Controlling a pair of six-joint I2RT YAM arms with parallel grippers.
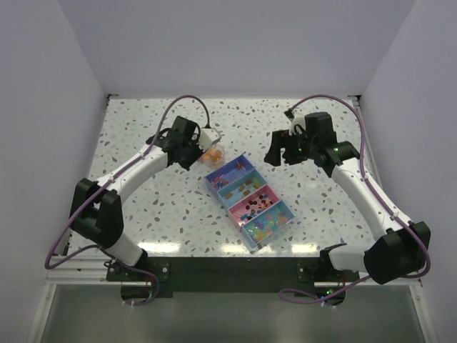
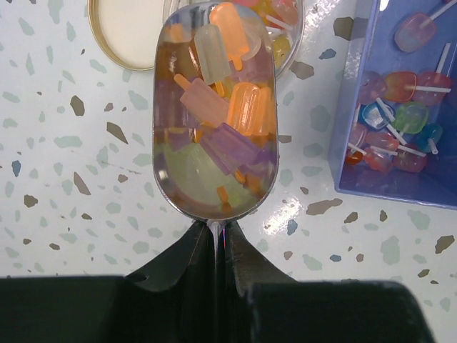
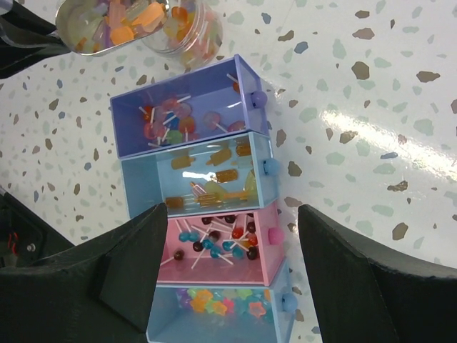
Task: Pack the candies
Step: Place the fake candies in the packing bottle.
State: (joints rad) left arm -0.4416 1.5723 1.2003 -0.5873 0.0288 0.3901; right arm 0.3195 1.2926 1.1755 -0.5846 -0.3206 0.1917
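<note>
At the near edge of the left wrist view, the left tool (image 2: 216, 246) pinches the thin handle of a clear scoop (image 2: 164, 179) heaped with candies (image 2: 243, 107). They look light, hard and glossy and would likely slide, so they seem best carried level in the scoop rather than pinched. Beyond, the jar (image 2: 289, 36) is mostly hidden and its lid (image 2: 128, 28) is cut off. Farther on, more candies fill the box (image 3: 246, 86) on the worktop (image 2: 71, 179), and the right tool (image 3: 235, 243) hangs spread above it.
</note>
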